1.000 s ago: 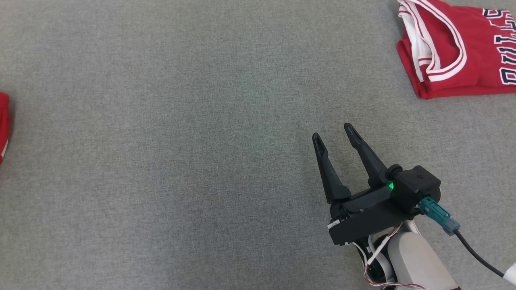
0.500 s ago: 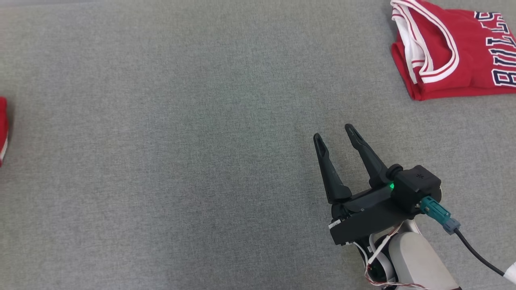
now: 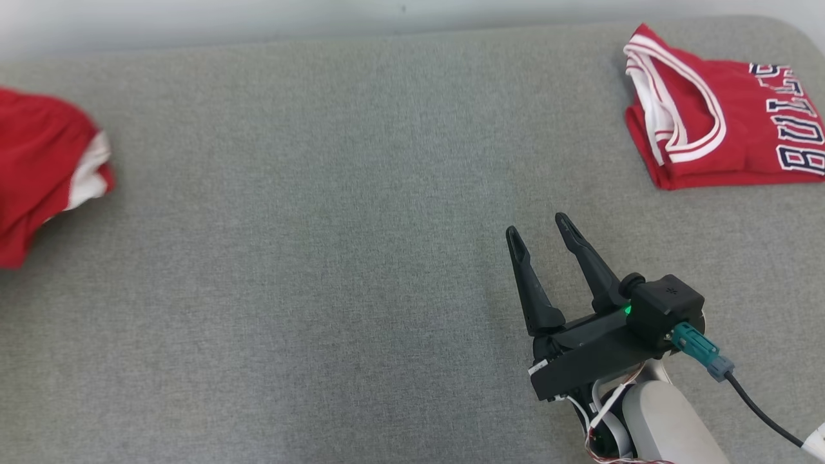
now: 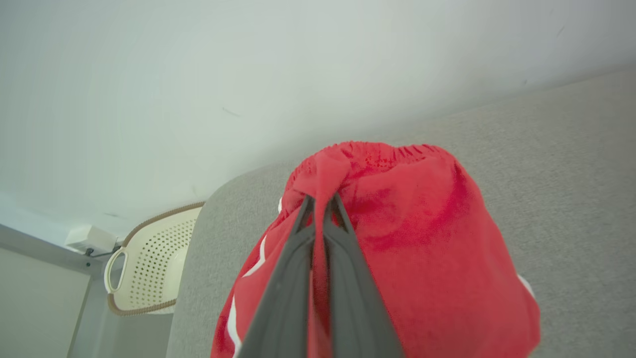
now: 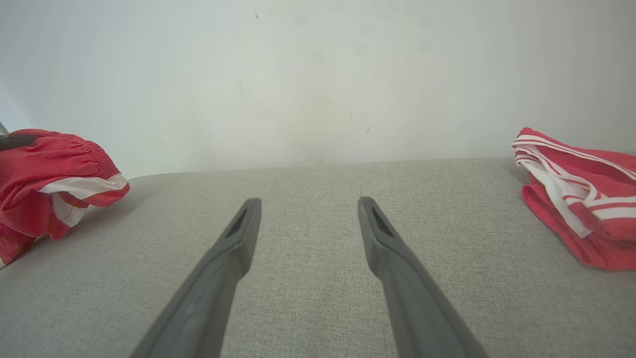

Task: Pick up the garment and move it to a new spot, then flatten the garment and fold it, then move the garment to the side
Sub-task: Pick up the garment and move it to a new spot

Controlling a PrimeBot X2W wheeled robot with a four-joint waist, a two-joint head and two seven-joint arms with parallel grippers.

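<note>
Red shorts with white trim (image 3: 38, 167) hang bunched at the left edge of the head view, above the grey surface. In the left wrist view my left gripper (image 4: 322, 201) is shut on a fold of the red shorts (image 4: 412, 238) near the elastic waistband. The red shorts (image 5: 44, 184) also appear at the left of the right wrist view. My right gripper (image 3: 540, 227) stands open above the grey surface at the lower right, with nothing between its fingers (image 5: 238, 233).
A folded red jersey with white trim and lettering (image 3: 722, 135) lies at the far right of the grey padded table (image 3: 322, 258). A cream perforated basket (image 4: 149, 258) sits beyond the table's left end. A pale wall runs behind.
The head camera has tilted, bringing the table's far edge into view. The red shorts have come further into view at the left, lifted. The right gripper has stayed open and still.
</note>
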